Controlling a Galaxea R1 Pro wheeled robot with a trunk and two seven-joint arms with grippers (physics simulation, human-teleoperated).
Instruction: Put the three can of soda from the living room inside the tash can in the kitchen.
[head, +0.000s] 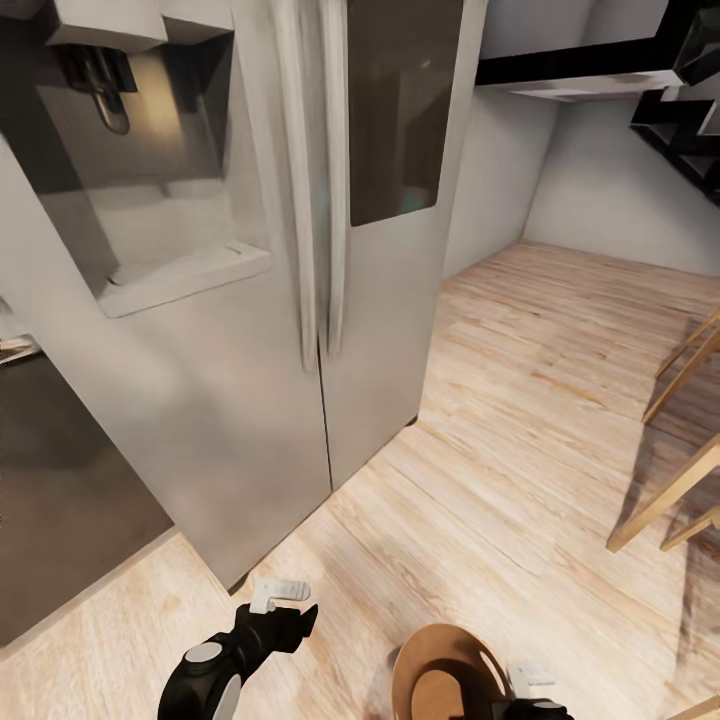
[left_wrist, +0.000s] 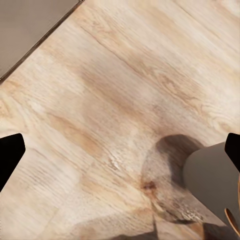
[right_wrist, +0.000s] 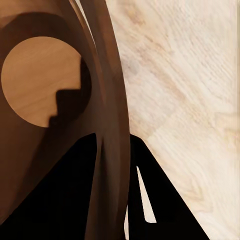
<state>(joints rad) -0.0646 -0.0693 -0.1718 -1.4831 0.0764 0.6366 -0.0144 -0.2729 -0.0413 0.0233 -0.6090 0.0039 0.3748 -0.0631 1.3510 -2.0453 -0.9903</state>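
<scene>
Facing a tall silver double-door refrigerator (head: 300, 250), we see its left door with a recessed water dispenser (head: 150, 180) and its right door with a dark panel. Pale wood plank floor (head: 520, 420) spreads from the refrigerator toward a grey wall, and slanted wooden furniture legs (head: 680, 470) enter from the right edge.

Near the bottom of the head view the tash can (head: 445, 675) is held upright above the floor, its long axis vertical and its open mouth pointing up at us. It is a round, tapered bin, glossy brown at the rim with a lighter tan circular bottom inside.

Our right gripper (right_wrist: 117, 190) straddles the bin's rim, one dark finger (right_wrist: 65, 200) inside the wall and the other outside, apparently closed on it.

Our left gripper (left_wrist: 120, 150) hovers over bare floor just beside the bin, fingers spread wide and holding nothing.
</scene>
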